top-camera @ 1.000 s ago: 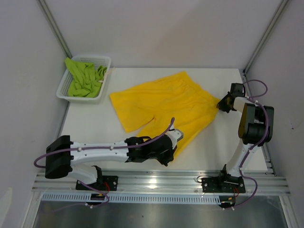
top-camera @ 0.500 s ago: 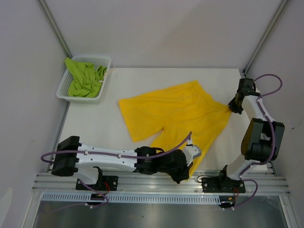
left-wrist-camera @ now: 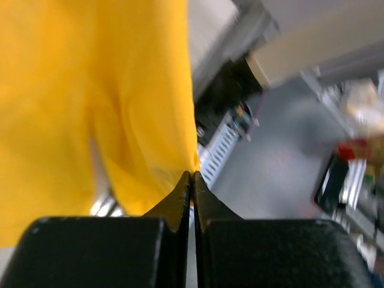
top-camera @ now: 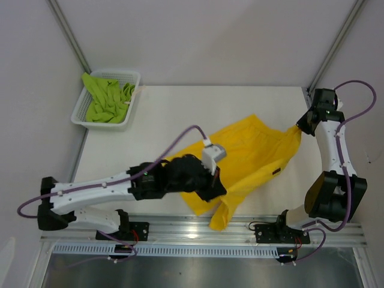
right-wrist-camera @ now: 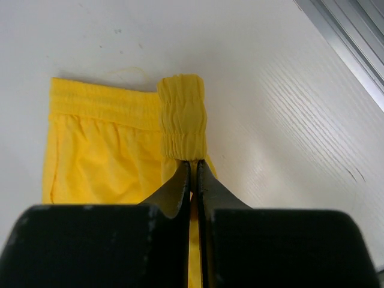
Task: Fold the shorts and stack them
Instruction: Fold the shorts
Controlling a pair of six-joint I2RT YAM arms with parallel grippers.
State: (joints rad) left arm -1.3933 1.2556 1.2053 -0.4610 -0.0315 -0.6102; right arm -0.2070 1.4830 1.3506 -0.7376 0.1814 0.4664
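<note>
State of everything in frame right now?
yellow shorts: unfolded, rumpled, one leg hanging off near edge of table
green shorts: crumpled in basket
basket: upright, holding green shorts
left jaws: shut on yellow shorts
right jaws: shut on yellow shorts at waistband

No text, brand or number is readable in any view. The yellow shorts [top-camera: 258,150] carry a small dark tag [top-camera: 276,173] near one edge, but it is too small to read.
</note>
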